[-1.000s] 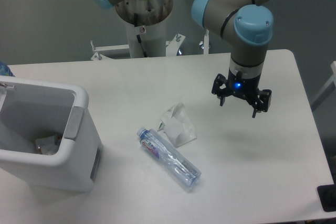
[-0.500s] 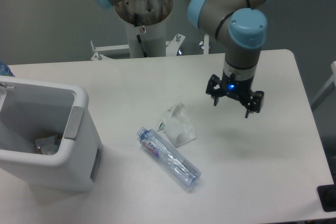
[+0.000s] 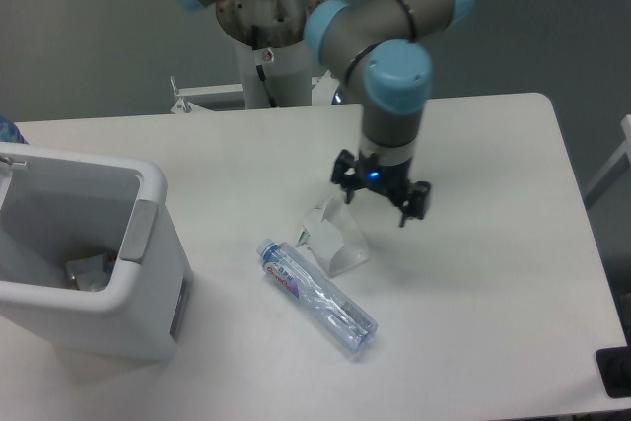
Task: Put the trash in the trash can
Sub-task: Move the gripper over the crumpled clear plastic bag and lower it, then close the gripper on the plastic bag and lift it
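White tabletop (image 3: 493, 273) carries everything: above it the gripper (image 3: 376, 198) hangs with fingers spread and empty, just right of the crumpled wrapper (image 3: 333, 236). Beside that lies the water bottle (image 3: 317, 295), its red-blue label too blurred to read, and the trash can (image 3: 94, 273) stands far left with scraps inside.

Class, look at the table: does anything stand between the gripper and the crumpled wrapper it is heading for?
Nothing visible does. The open gripper hangs just right of and above the wrapper, with only bare table around. The bottle lies on the wrapper's far side from it.
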Controlling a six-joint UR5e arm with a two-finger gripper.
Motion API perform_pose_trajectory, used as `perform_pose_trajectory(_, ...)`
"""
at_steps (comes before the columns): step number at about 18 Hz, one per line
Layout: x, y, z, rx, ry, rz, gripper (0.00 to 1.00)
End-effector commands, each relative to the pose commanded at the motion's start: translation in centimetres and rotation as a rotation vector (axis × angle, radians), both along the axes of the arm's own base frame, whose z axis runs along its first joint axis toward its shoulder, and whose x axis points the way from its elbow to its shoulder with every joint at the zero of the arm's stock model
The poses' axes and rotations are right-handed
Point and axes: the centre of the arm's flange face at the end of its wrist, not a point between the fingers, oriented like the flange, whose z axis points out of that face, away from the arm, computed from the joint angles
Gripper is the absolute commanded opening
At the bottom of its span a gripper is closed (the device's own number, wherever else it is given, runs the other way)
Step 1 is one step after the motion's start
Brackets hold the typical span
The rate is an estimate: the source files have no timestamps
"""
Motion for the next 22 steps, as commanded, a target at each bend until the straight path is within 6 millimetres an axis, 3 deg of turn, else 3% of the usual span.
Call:
perform_pose_trajectory(6, 0.9, 1.2, -1.7, -0.018, -0.024, -0.015, 0.99)
perform_pose_trajectory(11, 1.6, 2.0, -2.9, -0.033, -0.042, 0.020, 0.60)
perform_pose_trajectory(16, 1.6, 2.4, -2.7, -0.030, -0.039, 0.028, 0.02)
perform_pose_trajectory(22, 0.5, 2.8, -0.6, -0.010, -0.017, 0.026, 0.00)
